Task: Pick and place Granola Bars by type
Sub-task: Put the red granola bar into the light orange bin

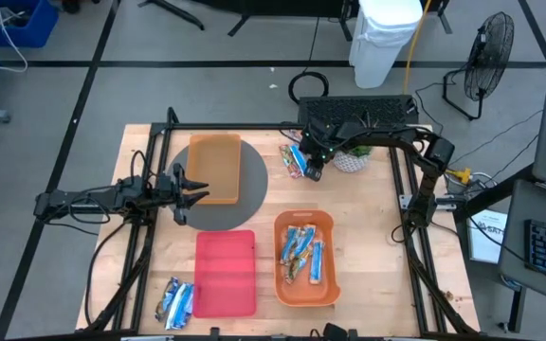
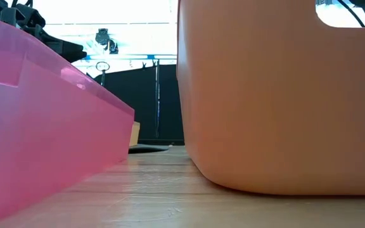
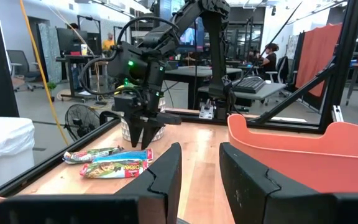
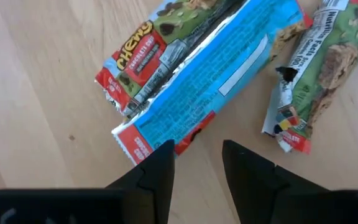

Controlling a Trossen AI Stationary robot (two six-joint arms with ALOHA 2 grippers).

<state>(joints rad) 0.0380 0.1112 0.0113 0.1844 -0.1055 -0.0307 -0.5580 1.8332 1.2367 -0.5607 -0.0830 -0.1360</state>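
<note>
Right gripper [image 4: 196,163], fingers slightly apart and holding nothing, is hovering just above the blue-wrapped bar [image 4: 213,74], whose long axis we are seeing run diagonally across the jaw gap. We are judging this arm nearer; the left gripper [image 1: 190,188], fingers spread, is waiting by the orange tray [image 1: 214,169]. Bars are lying on the wooden table [image 1: 368,237], with the open workshop room beyond.

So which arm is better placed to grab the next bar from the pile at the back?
The right gripper: it hovers open directly over the bars, while the left gripper waits beside the orange tray.
</note>
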